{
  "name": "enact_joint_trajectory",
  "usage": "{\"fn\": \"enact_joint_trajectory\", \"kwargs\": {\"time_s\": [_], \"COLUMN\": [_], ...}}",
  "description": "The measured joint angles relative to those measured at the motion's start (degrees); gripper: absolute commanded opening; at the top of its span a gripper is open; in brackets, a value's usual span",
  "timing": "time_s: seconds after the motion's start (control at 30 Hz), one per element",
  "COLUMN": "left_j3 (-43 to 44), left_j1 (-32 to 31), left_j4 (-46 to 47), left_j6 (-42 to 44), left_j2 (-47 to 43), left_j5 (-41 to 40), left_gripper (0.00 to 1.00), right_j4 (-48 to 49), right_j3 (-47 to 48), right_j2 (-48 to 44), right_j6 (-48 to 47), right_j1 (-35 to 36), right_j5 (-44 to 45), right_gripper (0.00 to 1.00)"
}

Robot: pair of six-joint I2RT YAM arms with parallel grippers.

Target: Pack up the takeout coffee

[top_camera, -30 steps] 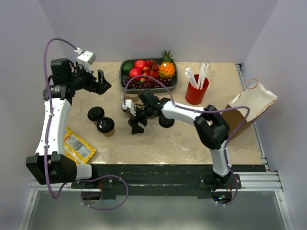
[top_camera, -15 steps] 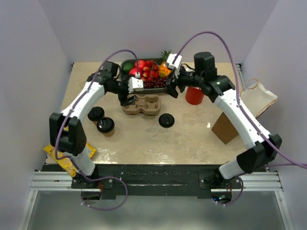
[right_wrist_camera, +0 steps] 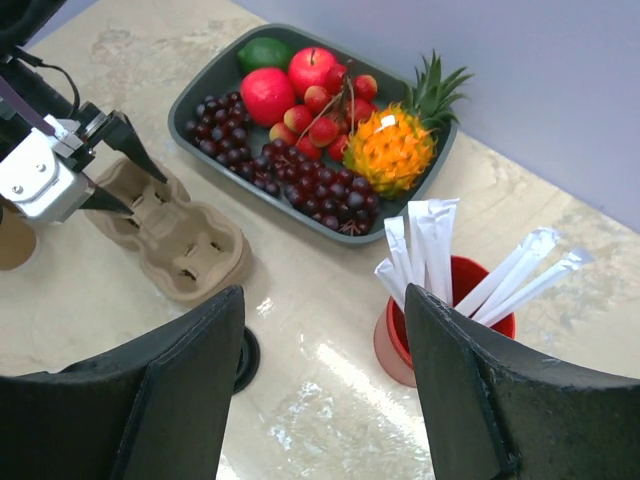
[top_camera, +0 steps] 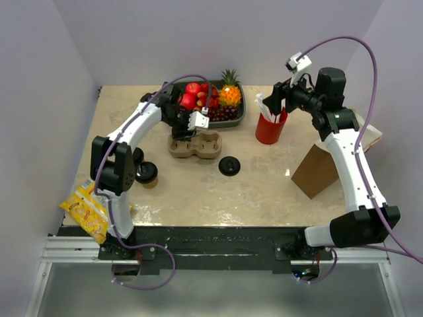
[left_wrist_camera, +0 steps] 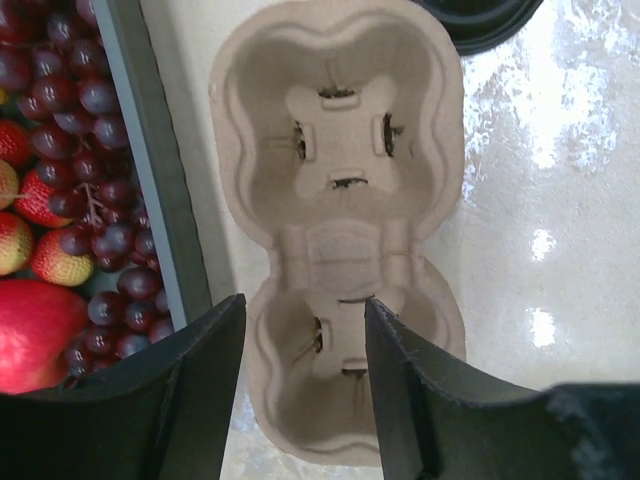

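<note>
Takeout coffee (top_camera: 146, 173), a brown paper cup under a black lid, stands on the desk (top_camera: 198, 198) at about 8 o'clock from the cardboard cup carrier (top_camera: 196, 145), well apart from it and untouched. Another black lid (top_camera: 229, 166) lies at 4 o'clock from the carrier; whether a cup sits under it cannot be told.

The left tool (left_wrist_camera: 303, 310) hangs over the carrier's near pocket, next to the fruit tray (left_wrist_camera: 150, 180) at 12 o'clock. Its jaws are partly open: one finger is down between tray and carrier, the other over the pocket. The gap is far wider than the cardboard wall, so nothing is gripped.

The right tool (right_wrist_camera: 322, 300) is spread wide and empty, raised above the red cup of straws (top_camera: 269, 129) at 2 o'clock. The paper bag (top_camera: 330, 155) stands at 3 o'clock.

The step in hand looks like securing or positioning the carrier, with no cup loaded yet. The next move would call for either pinching that wall firmly enough to steady the light cardboard, or lifting clear and travelling to 8 o'clock for the cup. The cup needs a grip around its body, kept upright, then a straight lowering into a pocket.
</note>
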Motion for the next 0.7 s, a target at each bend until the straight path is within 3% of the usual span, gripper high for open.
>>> {"fn": "enact_joint_trajectory", "kwargs": {"time_s": [0.17, 0.7], "left_j3": [3.82, 4.02], "left_j1": [-1.11, -1.38], "left_j4": [-2.03, -2.38], "left_j6": [0.00, -3.63], "left_j2": [2.38, 4.31], "left_j5": [0.02, -0.13], "left_gripper": [0.51, 0.53], "right_j4": [0.13, 1.22], "right_j3": [-0.57, -0.57], "right_j2": [0.90, 2.62], "right_j6": [1.84, 4.02], "right_j1": [-0.24, -1.49], "right_j5": [-0.42, -0.79], "right_gripper": [0.68, 0.68]}}
